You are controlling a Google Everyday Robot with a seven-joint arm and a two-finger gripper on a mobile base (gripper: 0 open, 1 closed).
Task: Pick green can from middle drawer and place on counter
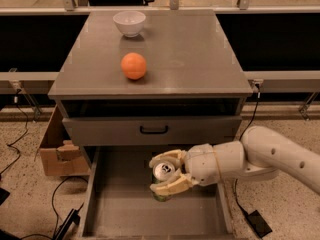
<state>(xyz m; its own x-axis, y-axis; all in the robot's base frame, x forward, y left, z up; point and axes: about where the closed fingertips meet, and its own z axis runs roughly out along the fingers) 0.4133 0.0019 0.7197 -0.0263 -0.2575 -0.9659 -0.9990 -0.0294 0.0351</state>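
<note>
While its dark-green body is largely hidden, the green can (164,170) shows a shiny silver top with a pull tab and is held upright over the open middle drawer (125,209). Reaching in from the drawer's right side, the gripper (154,175) clasps the can between two pale fingers (172,185).

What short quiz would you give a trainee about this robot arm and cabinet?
1. True or false: the gripper is closed on the green can over the open middle drawer.
2. What shares the counter with the orange ball? A) white bowl B) mug C) plate
3. Fill in: the drawer with the black handle is ____.
Key: 1 true; 2 A; 3 shut.
</note>
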